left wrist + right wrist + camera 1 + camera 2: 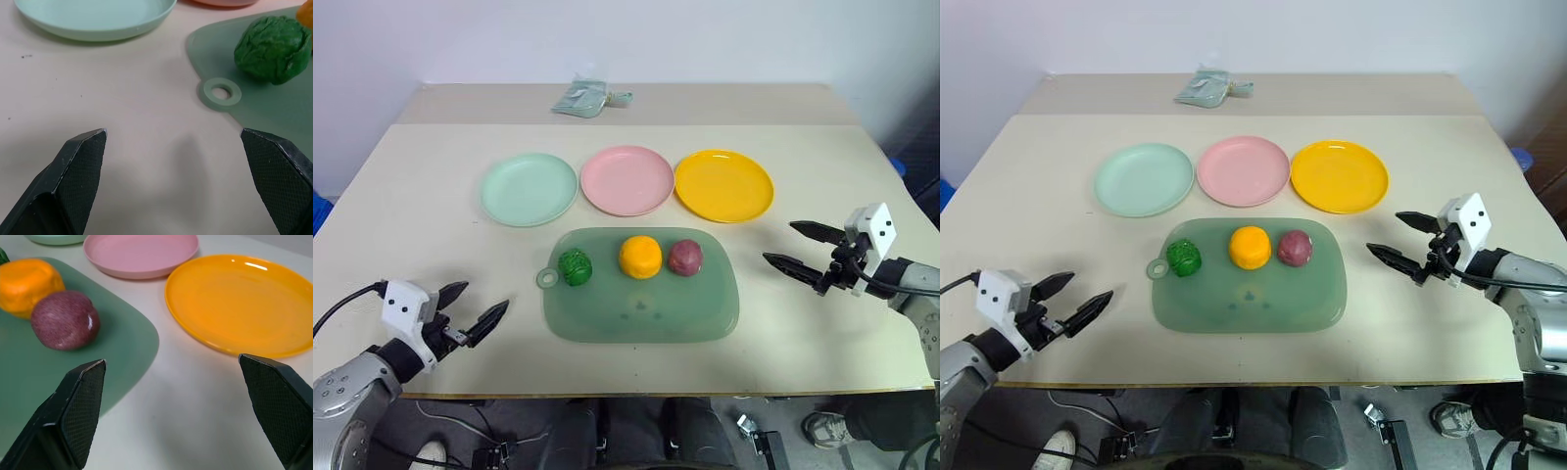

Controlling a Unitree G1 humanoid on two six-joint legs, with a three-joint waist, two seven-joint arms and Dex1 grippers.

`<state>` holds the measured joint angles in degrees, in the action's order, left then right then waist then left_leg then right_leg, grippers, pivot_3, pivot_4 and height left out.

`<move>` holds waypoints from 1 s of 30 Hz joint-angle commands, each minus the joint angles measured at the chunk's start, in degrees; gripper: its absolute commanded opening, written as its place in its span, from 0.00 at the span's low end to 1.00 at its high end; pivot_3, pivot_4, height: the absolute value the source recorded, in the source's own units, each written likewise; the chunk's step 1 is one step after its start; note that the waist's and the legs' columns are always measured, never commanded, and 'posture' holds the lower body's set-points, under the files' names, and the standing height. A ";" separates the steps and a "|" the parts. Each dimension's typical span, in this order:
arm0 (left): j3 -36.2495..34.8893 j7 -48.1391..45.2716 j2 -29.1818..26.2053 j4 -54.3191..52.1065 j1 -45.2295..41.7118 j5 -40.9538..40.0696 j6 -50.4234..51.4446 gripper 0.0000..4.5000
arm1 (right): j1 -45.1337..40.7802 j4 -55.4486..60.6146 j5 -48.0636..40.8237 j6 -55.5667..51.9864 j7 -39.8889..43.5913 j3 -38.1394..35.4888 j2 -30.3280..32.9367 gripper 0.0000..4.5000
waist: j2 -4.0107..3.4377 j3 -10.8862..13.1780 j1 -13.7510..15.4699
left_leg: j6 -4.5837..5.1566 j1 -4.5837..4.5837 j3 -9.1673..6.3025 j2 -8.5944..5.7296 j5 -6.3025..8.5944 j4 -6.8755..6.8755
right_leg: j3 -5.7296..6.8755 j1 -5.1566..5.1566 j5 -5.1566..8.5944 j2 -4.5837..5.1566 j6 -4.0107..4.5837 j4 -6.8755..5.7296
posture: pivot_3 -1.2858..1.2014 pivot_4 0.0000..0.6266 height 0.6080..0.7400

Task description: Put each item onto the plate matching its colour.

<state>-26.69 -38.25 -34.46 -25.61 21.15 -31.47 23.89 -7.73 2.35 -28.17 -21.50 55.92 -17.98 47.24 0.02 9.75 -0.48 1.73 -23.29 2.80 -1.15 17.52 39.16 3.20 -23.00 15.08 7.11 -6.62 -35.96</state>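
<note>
On the translucent green tray (636, 313) lie a bumpy dark green item (575, 266), a smooth orange item (639, 257) and a purple-red item (685, 257) in a row. Behind the tray stand a mint green plate (529, 188), a pink plate (627, 180) and a yellow plate (723, 184), all bare. My left gripper (475, 311) hovers open over the table left of the tray, empty. My right gripper (798, 247) hangs open to the right of the tray, empty, facing the purple-red item (65, 326) and the yellow plate (242, 301).
A small crumpled greenish packet (582, 98) lies at the table's far edge. The tray's handle hole (222, 91) points toward my left gripper. The table's front edge runs just below both grippers.
</note>
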 commanded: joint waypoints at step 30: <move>20.69 -16.28 -4.46 13.02 -26.45 3.78 -3.19 1.00 | 16.06 22.37 -5.11 -0.33 -0.64 1.87 -4.05 0.98 | -0.05 -0.03 1.17 | 0.00 0.02 0.01 -0.02 -0.02 0.07 | 0.04 0.07 -0.05 -0.15 -0.10 -0.05 | 0.52 0.24 1.00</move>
<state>-7.87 -52.95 -38.23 -13.26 -3.74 -29.16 21.91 8.07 22.03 -32.29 -22.16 54.90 -16.09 43.40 -0.03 9.71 0.69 1.74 -23.27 2.80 -1.17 17.50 39.24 3.24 -22.93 15.03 6.95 -6.72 -36.01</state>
